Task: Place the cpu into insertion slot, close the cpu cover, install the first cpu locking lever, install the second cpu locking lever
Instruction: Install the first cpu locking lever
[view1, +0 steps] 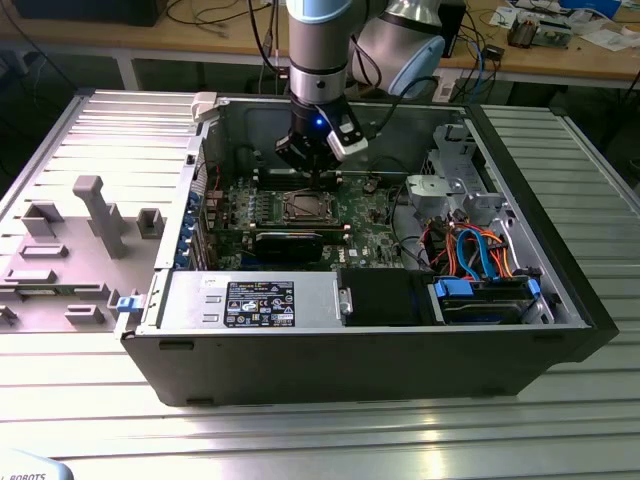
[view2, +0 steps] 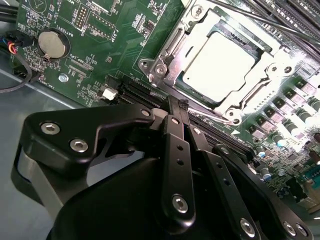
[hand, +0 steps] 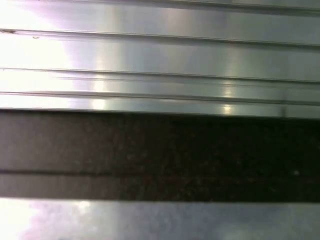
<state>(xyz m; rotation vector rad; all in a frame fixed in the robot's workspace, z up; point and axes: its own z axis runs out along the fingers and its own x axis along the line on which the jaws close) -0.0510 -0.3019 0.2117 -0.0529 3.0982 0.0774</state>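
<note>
The cpu (view2: 217, 65), a pale silvery square, lies in the insertion slot (view1: 305, 207) on the green motherboard. The cpu cover (view2: 167, 47), a silvery frame, lies down around the chip. A thin metal lever rod (view2: 270, 22) runs at a slant past the socket's far side. My gripper (view2: 177, 104) has its black fingers (view2: 177, 150) drawn together, shut, with the tips right at the socket's near edge. In the exterior view the gripper (view1: 318, 175) hangs just behind the socket inside the open computer case (view1: 560, 300).
A coin battery (view2: 52, 44) and memory slots (view2: 295, 15) flank the socket. A labelled power supply (view1: 260, 302), a long black card (view1: 290, 243) and a drive cage with blue and orange cables (view1: 480, 260) crowd the case. A grey fixture tray (view1: 90, 225) lies on the slatted aluminium table (hand: 160, 55).
</note>
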